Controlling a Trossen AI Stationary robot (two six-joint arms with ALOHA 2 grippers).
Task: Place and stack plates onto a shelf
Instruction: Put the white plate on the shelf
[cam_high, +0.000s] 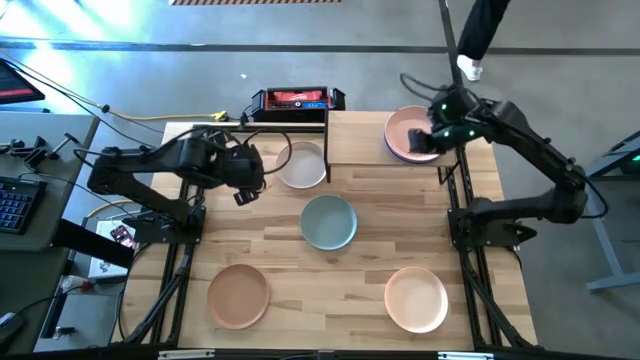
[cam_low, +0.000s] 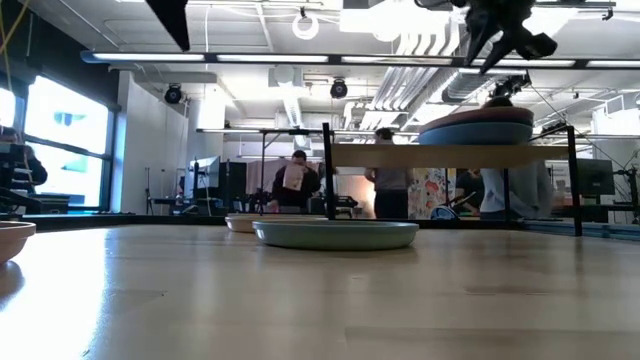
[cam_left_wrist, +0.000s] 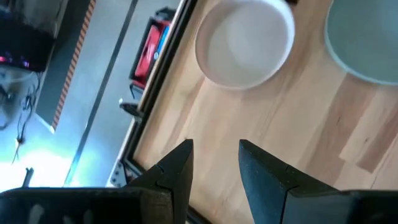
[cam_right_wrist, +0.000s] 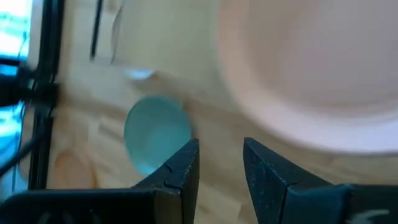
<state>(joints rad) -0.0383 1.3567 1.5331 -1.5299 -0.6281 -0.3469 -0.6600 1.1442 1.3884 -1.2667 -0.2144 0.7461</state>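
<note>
While the right hand (cam_high: 428, 140) hovers over the pink plate (cam_high: 405, 131), the shelf (cam_high: 355, 138) stands beneath it.

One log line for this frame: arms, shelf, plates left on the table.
right gripper: open, over pink plate stacked on shelf | left gripper: open, near beige plate | table: sage green plate, tan plate, peach plate

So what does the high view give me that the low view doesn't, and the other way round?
Only the high view: the left gripper open above the table near the beige plate, plus the tan plate and peach plate whole at the near edge.

Only the low view: the stack on the shelf in profile, a dark plate under the pink one, and people in the room behind.

Both: the sage green plate mid-table and the right gripper above the shelf stack.
</note>
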